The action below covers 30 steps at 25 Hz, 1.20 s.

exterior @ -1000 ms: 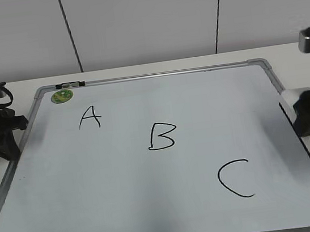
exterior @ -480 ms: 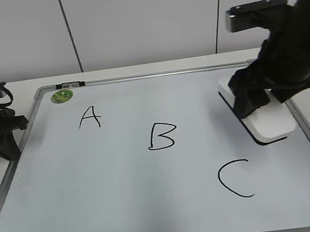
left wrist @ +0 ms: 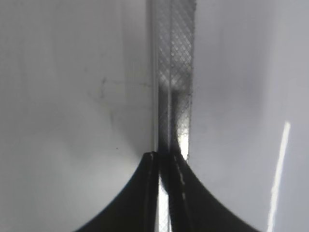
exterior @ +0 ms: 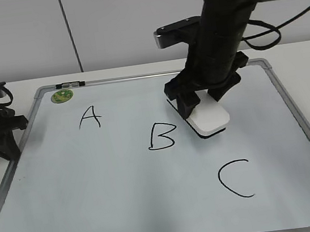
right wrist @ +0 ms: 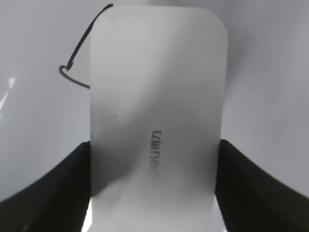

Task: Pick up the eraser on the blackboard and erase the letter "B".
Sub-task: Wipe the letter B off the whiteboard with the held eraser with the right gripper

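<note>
The blackboard [exterior: 126, 200] is a white board with a silver frame, lying flat. It bears a black "A" [exterior: 89, 118], the letter "B" [exterior: 162, 136] and a "C" [exterior: 235, 179]. My right gripper [exterior: 199, 97] is shut on the eraser [exterior: 210, 116], a flat white pad with a dark underside, just right of the "B". In the right wrist view the eraser [right wrist: 157, 116] fills the space between the jaws [right wrist: 153, 159], and part of a black stroke [right wrist: 75, 58] shows at its left. My left gripper [exterior: 3, 136] rests at the board's left edge, shut and empty [left wrist: 166, 157].
A small green round magnet [exterior: 61, 96] sits at the board's top left corner, by a black marker [exterior: 70, 85] on the frame. The board's silver frame [left wrist: 176, 72] runs under the left gripper. A white wall stands behind the table.
My right arm has carried the eraser from the board's right edge leftward across the board to just right of the "B". The left arm has not moved.
</note>
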### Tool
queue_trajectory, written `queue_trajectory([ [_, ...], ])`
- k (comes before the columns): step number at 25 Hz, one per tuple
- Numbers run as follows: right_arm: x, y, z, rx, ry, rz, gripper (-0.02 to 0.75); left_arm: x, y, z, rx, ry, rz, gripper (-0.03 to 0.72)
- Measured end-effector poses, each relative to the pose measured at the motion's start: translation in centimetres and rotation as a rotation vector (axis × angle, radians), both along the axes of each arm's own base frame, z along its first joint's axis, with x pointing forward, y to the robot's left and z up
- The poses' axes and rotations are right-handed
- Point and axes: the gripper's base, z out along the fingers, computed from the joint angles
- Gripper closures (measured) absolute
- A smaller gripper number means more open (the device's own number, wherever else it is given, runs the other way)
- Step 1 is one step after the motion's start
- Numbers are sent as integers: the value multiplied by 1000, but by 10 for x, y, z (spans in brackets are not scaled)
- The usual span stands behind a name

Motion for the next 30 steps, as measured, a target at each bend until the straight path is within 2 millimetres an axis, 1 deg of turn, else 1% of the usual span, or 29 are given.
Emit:
queue_trajectory([
  [2,11,4,-8,-16,-1,10,191,0,0,0,-1,0,0,678],
  [3,15,6,-9,-22,-10,20,191,0,0,0,-1,0,0,678],
  [8,35,15,-34,-51,5,55,191,0,0,0,-2,0,1,678],
  [11,40,18,-52,-66,21,61,191,0,1,0,-2,0,3,678],
  [18,48,20,-73,-76,10,67,191,0,1,0,-4,0,4,678],
  [27,49,21,-73,-77,0,71,191,0,0,0,-5,0,5,678],
  [30,48,24,-73,-81,-7,84,191,0,0,0,-5,0,5,678],
])
